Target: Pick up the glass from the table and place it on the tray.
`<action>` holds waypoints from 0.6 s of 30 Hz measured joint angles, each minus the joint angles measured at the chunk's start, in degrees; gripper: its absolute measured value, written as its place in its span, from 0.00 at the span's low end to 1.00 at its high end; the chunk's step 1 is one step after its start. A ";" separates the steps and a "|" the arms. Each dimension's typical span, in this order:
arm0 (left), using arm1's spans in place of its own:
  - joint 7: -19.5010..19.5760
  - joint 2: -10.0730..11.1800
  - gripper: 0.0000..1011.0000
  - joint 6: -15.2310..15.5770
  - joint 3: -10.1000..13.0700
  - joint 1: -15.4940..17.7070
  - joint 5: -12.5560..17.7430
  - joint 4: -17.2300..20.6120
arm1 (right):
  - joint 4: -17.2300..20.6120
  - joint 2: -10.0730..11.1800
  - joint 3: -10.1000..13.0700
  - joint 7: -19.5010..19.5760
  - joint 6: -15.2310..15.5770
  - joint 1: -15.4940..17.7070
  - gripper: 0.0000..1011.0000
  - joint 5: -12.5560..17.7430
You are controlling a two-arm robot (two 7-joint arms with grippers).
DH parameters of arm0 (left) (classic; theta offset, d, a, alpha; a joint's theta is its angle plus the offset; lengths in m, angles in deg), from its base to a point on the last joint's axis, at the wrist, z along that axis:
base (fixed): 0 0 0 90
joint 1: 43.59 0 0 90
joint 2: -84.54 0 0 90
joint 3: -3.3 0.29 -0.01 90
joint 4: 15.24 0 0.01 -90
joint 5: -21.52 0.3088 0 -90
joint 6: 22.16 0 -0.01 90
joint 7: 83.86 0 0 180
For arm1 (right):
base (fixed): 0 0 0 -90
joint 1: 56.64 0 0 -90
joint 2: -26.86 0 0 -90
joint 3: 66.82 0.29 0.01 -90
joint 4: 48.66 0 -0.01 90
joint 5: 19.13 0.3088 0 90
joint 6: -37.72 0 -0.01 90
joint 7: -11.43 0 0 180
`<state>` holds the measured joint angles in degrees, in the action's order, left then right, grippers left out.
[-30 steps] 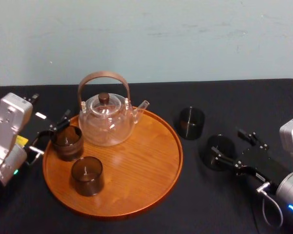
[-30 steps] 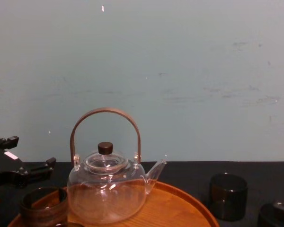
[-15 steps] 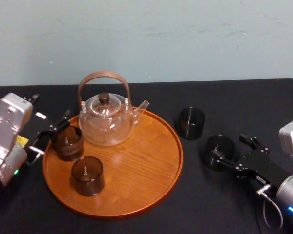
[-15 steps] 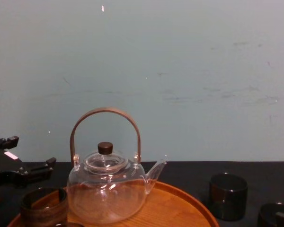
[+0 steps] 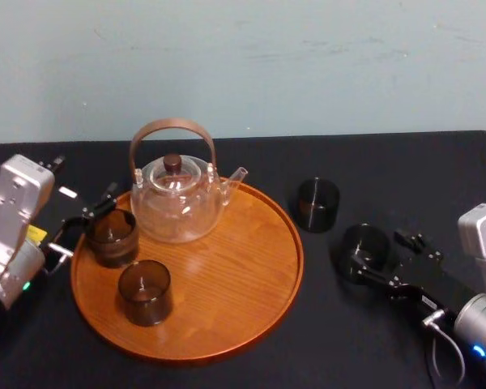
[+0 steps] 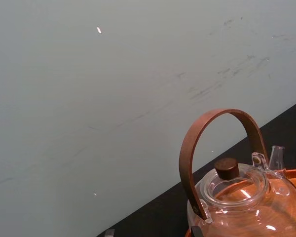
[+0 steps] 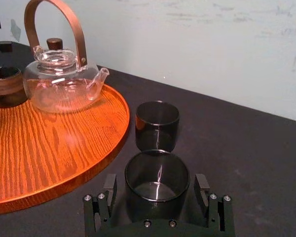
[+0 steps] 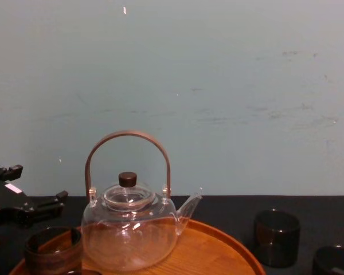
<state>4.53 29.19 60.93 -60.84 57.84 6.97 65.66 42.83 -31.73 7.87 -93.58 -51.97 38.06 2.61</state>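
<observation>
Right gripper [image 7: 157, 191]: low over the table [image 5: 405, 170], right of the tray [image 5: 243, 243]; jaws spread wide, one of its fingers [image 7: 110, 190] on each side of the near glass [image 5: 361, 245]; the right wrist view shows a thin gap on both sides; nothing clamped.
Near glass: dark, upright, standing on the black table; well clear of the tray's right rim, with bare table between them.
Far glass [image 5: 318, 204]: dark, upright, on the table just beyond the near glass toward the wall [image 5: 308, 65]; a sliver of table separates the two; close to the tray's right rim but not touching it.
Tray rim: low and raised all the way round; its right edge curves nearest to the far glass.
Open room on the tray: the right half and the middle are bare wood; the teapot [image 5: 176, 198] sits at the back; the rear brown glass [image 5: 112, 237] and the front brown glass [image 5: 145, 292] stand along the left side, apart from each other.
Left gripper [image 5: 85, 220]: at the tray's left rim; jaws apart, holding nothing; the rear brown glass is beside its right finger, and contact cannot be told.
Table margins: the black surface runs back to the wall; a broad bare stretch lies right of the far glass.
</observation>
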 joint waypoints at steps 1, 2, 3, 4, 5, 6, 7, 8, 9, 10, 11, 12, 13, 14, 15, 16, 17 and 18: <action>0.00 0.00 0.99 0.00 0.00 0.00 0.00 0.00 | 0.00 0.00 0.00 0.00 0.00 0.00 0.99 0.00; 0.00 0.00 0.99 0.00 0.00 0.00 0.00 0.00 | -0.59 -0.30 0.04 -0.33 0.13 -0.31 0.99 -0.10; 0.00 0.00 0.99 0.00 0.00 0.00 0.00 0.00 | -0.87 -0.45 0.06 -0.49 0.18 -0.45 0.99 -0.15; 0.00 0.00 0.99 0.00 0.00 0.00 0.00 0.00 | -1.11 -0.57 0.09 -0.62 0.23 -0.57 0.99 -0.18; 0.00 0.00 0.99 0.00 0.00 0.00 0.00 0.00 | -1.42 -0.72 0.12 -0.75 0.29 -0.73 0.99 -0.23; 0.00 0.00 0.99 0.00 0.00 0.00 0.00 0.00 | -2.02 -1.01 0.17 -1.04 0.39 -1.04 0.99 -0.31; 0.00 0.00 0.99 0.00 0.00 0.00 0.00 0.00 | -2.65 -1.31 0.22 -1.36 0.50 -1.38 0.99 -0.39; 0.00 0.00 0.99 0.00 0.00 0.00 0.00 0.00 | -2.89 -1.45 0.24 -1.53 0.56 -1.54 0.99 -0.44; 0.00 0.00 0.99 0.00 0.00 0.00 0.00 0.00 | -3.13 -1.59 0.25 -1.70 0.60 -1.71 0.99 -0.49; 0.00 0.00 0.99 0.00 0.00 0.00 0.00 0.00 | -3.38 -1.71 0.26 -1.85 0.65 -1.86 0.99 -0.56; 0.00 0.00 0.99 0.00 0.00 0.00 0.00 0.00 | -3.63 -1.85 0.28 -2.02 0.70 -2.04 0.99 -0.63; 0.00 0.00 0.99 0.00 0.00 0.00 0.00 0.00 | -4.08 -2.06 0.32 -2.33 0.77 -2.36 0.99 -0.73; 0.00 0.00 0.99 0.00 0.00 0.00 0.00 0.00 | -4.61 -2.34 0.33 -2.68 0.85 -2.76 0.99 -0.88; 0.00 0.00 0.99 0.00 0.00 0.00 0.00 0.00 | -4.88 -2.48 0.33 -2.85 0.89 -2.96 0.99 -0.95; 0.00 0.00 0.99 0.00 0.00 0.00 0.00 0.00 | -5.15 -2.63 0.34 -3.02 0.93 -3.17 0.99 -1.03; 0.00 0.00 0.99 0.00 0.00 0.00 0.00 0.00 | -5.38 -2.75 0.33 -3.17 0.97 -3.36 0.99 -1.09; 0.00 0.00 0.99 0.00 0.00 0.00 0.00 0.00 | -5.98 -3.04 0.34 -3.55 1.06 -3.81 0.99 -1.20; 0.00 0.00 0.99 0.00 0.00 0.00 0.00 0.00 | -6.31 -3.17 0.34 -3.76 1.10 -4.03 0.99 -1.27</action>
<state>4.53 29.19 60.93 -60.84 57.84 6.97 65.66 36.52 -34.90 8.21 -97.34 -50.87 34.03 1.34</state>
